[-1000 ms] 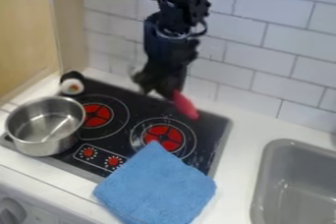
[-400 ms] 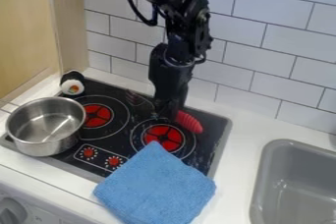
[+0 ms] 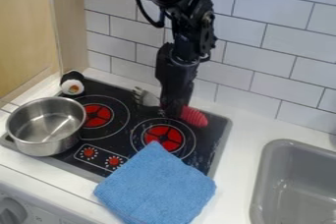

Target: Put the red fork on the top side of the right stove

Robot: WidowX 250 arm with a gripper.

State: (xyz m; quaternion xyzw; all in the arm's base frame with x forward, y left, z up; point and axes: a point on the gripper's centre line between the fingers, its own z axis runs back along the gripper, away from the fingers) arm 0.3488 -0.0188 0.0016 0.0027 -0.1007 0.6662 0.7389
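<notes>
My gripper (image 3: 172,112) is low over the back of the right stove burner (image 3: 163,137), pointing down. Its fingertips are dark against the black cooktop, so their spacing is unclear. The fork lies crosswise at the gripper: its red ribbed handle (image 3: 194,116) sticks out to the right, and its silver tined head (image 3: 145,97) shows on the left, near the back edge of the stove. The middle of the fork is hidden behind the gripper.
A steel pot (image 3: 46,126) stands at the stove's left, with a sushi-like toy (image 3: 72,86) behind it. A folded blue cloth (image 3: 156,186) overlaps the front right. The grey sink (image 3: 263,181) is at the right, tiled wall behind.
The gripper has come down toward the cooktop and a little to the right. The red handle has moved down and right with it, and the silver head now shows clearly.
</notes>
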